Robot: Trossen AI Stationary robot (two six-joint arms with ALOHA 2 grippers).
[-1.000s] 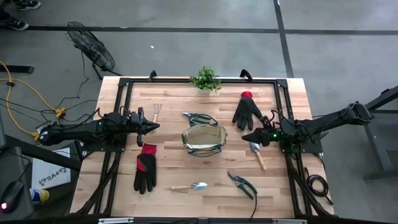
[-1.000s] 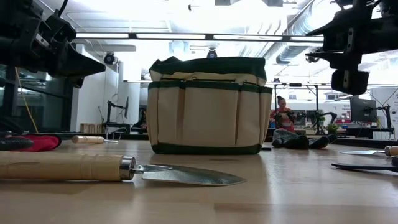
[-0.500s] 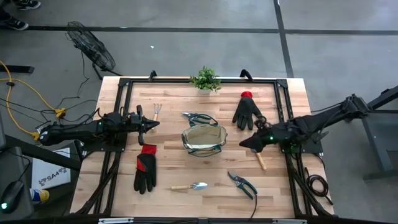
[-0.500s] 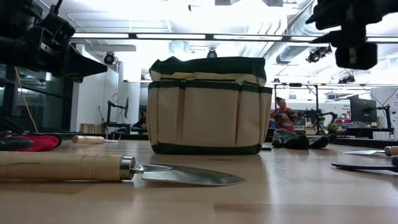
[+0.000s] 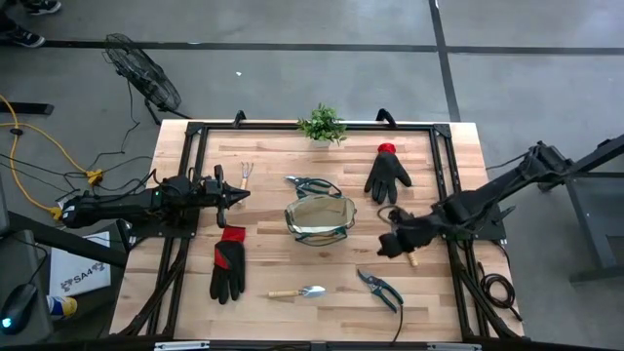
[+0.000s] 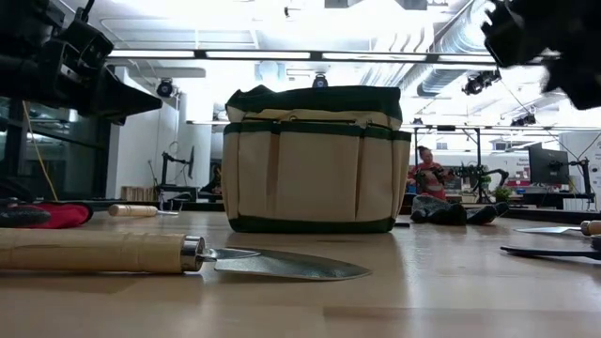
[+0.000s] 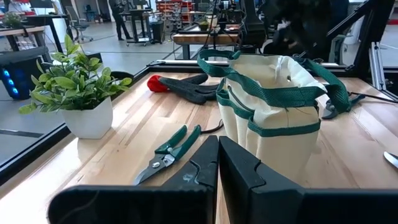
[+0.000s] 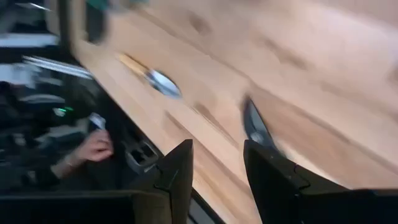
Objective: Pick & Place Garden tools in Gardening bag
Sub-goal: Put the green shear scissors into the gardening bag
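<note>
Since one second ago, the right gripper (image 5: 390, 244) has swung from near the black glove (image 5: 387, 174) toward the front of the bench, and now it hangs above the trowel (image 5: 407, 250) close to the right edge. Its fingers (image 8: 180, 171) stand partly apart with nothing between them. In its wrist view the pruning shears (image 8: 256, 124) and another trowel (image 8: 152, 78) lie on the wood ahead.

The left gripper (image 5: 234, 198) waits closed and empty near the left edge, beside the small rake (image 5: 246, 175).

The gardening bag (image 5: 320, 220) stands open in the middle of the bench. All the tools are outside it, so the task is at its beginning, I think.

To do this step well, the right gripper should come down straight over the handle of the tool, with one finger on each side, and close only when it is low enough.
</note>
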